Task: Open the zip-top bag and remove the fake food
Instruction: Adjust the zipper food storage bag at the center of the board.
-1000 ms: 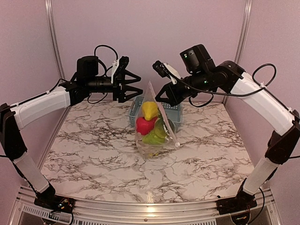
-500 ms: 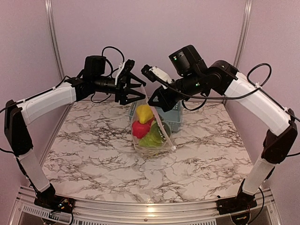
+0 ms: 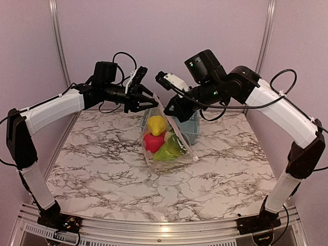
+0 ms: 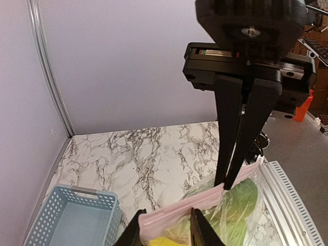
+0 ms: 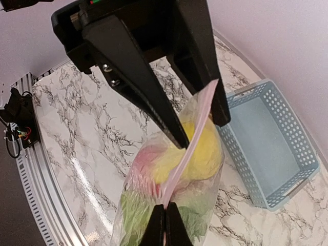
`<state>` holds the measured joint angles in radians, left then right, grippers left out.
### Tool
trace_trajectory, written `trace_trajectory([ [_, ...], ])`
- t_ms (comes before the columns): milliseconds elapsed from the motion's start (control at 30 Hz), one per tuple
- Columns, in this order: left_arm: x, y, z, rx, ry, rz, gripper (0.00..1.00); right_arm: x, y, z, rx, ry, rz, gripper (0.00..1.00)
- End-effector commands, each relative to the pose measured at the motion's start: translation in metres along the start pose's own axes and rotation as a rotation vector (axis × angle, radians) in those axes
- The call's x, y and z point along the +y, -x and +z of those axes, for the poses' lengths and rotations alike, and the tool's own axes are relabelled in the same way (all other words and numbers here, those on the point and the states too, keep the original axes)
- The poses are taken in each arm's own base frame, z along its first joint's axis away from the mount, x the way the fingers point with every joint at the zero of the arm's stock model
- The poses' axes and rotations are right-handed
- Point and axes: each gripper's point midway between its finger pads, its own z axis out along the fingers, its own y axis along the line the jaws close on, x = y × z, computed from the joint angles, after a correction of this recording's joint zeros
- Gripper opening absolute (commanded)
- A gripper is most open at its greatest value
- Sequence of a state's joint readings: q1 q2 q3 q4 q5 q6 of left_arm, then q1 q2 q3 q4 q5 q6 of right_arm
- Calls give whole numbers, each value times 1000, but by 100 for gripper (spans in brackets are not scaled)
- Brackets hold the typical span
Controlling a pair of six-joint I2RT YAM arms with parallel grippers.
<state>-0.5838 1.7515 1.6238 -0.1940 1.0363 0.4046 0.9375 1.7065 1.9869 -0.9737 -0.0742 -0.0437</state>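
The zip-top bag [image 3: 163, 154] hangs upright over the marble table, with its pale pink zipper strip [image 4: 215, 198] slanting upward. The fake food shows through the plastic: a yellow piece [image 3: 156, 124] on top, a red one [image 3: 152, 142] under it and a green one [image 3: 169, 149] beside that. My right gripper [image 3: 172, 114] is shut on the strip [image 5: 189, 154], seen at the bottom of the right wrist view [image 5: 165, 221]. My left gripper [image 3: 154, 100] has its jaws narrowed but still apart. They straddle the strip's upper end [image 4: 166, 228].
A light blue slotted basket [image 3: 192, 126] stands behind the bag near the back wall, with nothing in it [image 4: 77, 218] [image 5: 266, 138]. Pale walls with metal corner posts close the back and both sides. An aluminium rail runs along the near edge.
The right gripper carried the bag a little left and lower. The left gripper came in to the strip's top end, and its jaws went from wide to narrow around it.
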Motion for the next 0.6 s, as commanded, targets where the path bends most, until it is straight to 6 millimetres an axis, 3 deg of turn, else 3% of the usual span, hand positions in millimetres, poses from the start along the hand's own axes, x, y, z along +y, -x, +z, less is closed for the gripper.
trace_trajectory([
  [0, -2, -2, 3, -5, -30, -50, 21, -2, 14, -13, -53, -27, -18, 0],
  [133, -2, -4, 2, -4, -21, -60, 0, -4, 16, -13, -69, -38, -8, 0],
  [233, 1, -4, 0, -19, 19, -45, 0, -5, 14, -9, -83, -46, 1, 1],
  [300, 2, -2, -2, -38, 56, -40, 0, -8, 14, -8, -106, -61, 8, 23],
  [400, 9, 1, -7, -76, 122, -40, 0, -15, 15, -15, -161, -106, 18, 70],
  [433, 12, 0, -8, -77, 142, -47, 0, -17, 14, -19, -182, -120, 21, 80],
  [500, 21, -2, -10, -75, 195, -70, 0, -21, 12, -30, -229, -144, 28, 91],
  [567, 27, -3, -13, -83, 233, -88, 0, -25, 8, -41, -284, -171, 39, 96],
])
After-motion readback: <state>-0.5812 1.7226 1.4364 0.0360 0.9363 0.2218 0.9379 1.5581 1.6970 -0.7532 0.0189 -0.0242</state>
